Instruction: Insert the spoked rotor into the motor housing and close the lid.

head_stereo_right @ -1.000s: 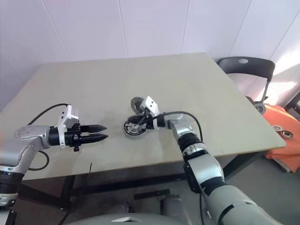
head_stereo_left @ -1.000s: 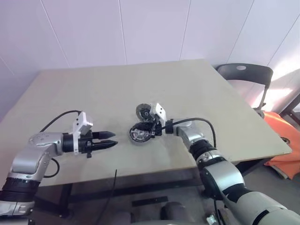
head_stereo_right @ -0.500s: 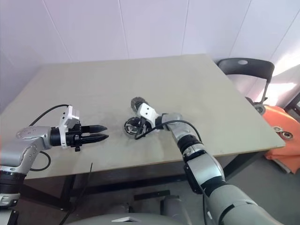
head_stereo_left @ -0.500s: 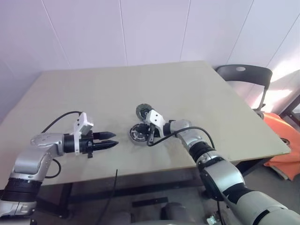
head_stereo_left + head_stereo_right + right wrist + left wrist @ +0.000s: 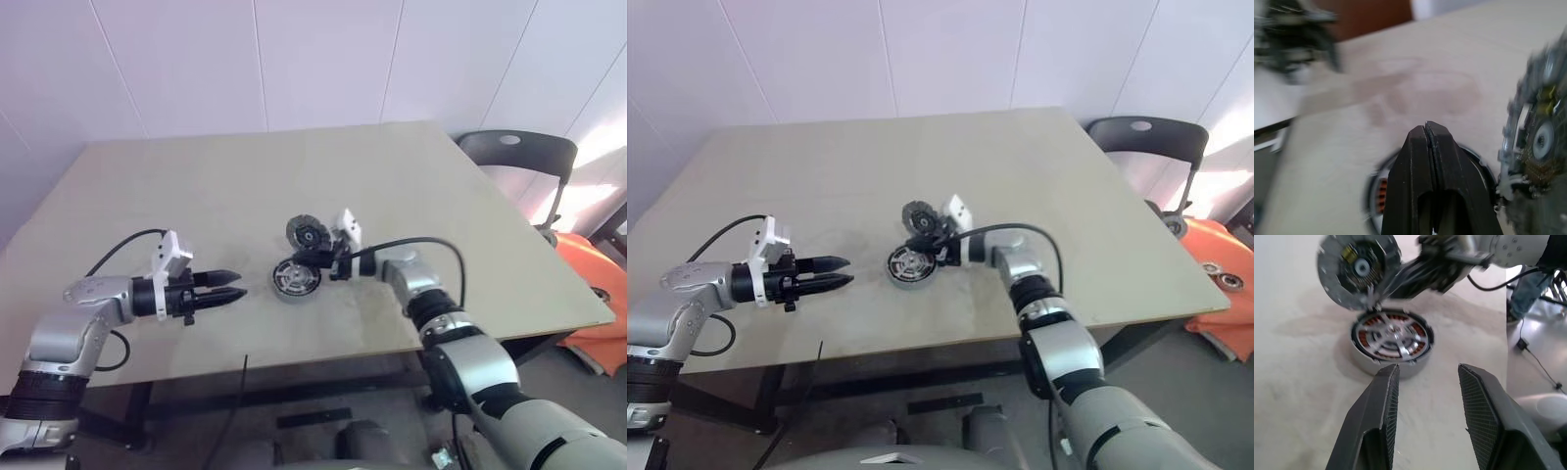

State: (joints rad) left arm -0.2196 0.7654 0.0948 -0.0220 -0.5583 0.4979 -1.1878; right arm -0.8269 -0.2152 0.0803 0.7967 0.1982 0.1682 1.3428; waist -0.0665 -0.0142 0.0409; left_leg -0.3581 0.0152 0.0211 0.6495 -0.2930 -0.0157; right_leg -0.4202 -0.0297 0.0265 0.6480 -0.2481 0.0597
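Left wrist view: the motor housing [image 5: 1392, 342] lies flat on the pale table [image 5: 196, 186], and the spoked rotor [image 5: 1394, 335] already sits inside it, silver spokes over the copper windings. Just beyond it the lid [image 5: 1358, 268] stands on edge, its inner face turned toward this camera and its lower rim touching the far rim of the housing.

The right claw [image 5: 330, 265] has its two black fingers pressed fully together, gripping nothing. It reaches in from the right, with its tips beside the upright lid; whether they touch the lid cannot be told. Half a second ago this claw was in nearly the same place; since then it has shifted only slightly, and the lid is still beside it, propped up behind the housing.

The left claw [image 5: 1426, 396] is about half open and empty, its fingers apart and pointing at the housing from the left, well short of it. It has stayed in place over the last second.

What this means for the task, as a judgement: the insertion step looks done, and closing is what remains. The lid is not yet seated; it needs tipping down flat over the rotor and centring on the housing. Standing on edge, it could roll or fall away instead.
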